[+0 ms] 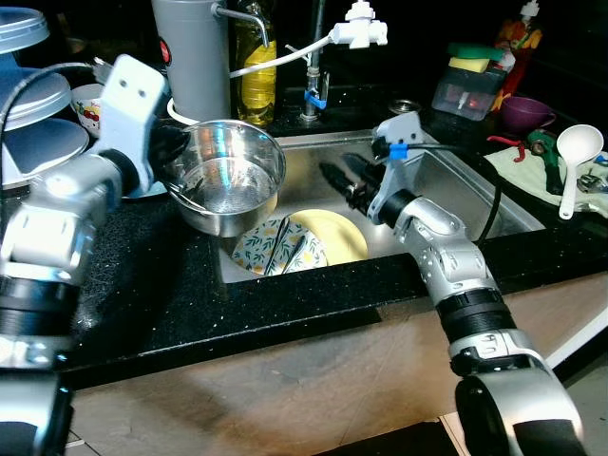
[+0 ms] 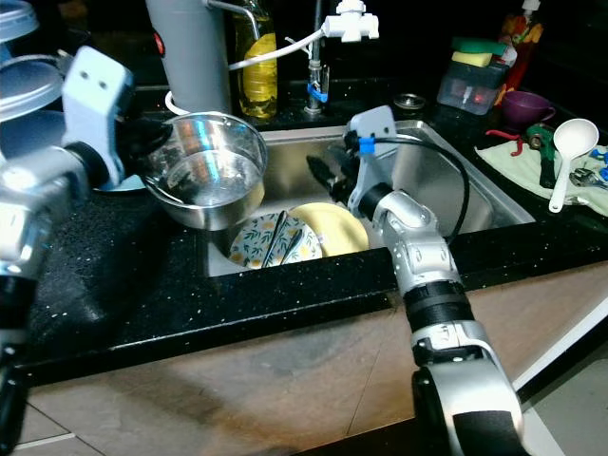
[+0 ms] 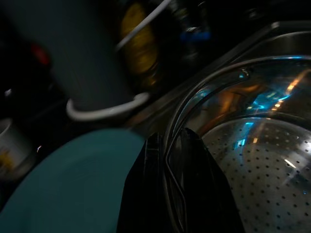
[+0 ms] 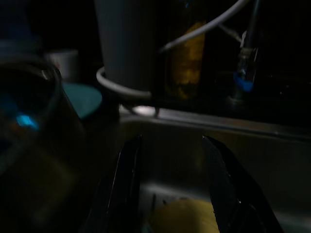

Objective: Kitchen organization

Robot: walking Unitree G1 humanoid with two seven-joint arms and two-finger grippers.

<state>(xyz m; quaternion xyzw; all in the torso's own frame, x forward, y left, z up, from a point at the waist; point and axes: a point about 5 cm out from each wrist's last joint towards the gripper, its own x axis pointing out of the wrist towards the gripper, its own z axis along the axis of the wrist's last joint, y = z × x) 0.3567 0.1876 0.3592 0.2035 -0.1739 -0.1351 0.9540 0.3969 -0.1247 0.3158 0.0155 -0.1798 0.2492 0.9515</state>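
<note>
The sink (image 1: 475, 190) sits mid-frame, set into the bench (image 1: 161, 275). In it, lower left of the basin, lie two plates (image 1: 304, 239) with utensils across them. A steel bowl (image 1: 226, 176) hangs over the sink's left edge, gripped at its rim by the left claw (image 1: 176, 190). Right claw (image 1: 344, 179) hovers above the basin. Behind stands the tap (image 1: 313, 95); a ladle (image 1: 575, 161) lies far right

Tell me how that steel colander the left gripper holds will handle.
The steel colander is probably rigid and light. The left gripper pinches only its thin rim, so it may swing or slip. Its polished metal looks slick.
</note>
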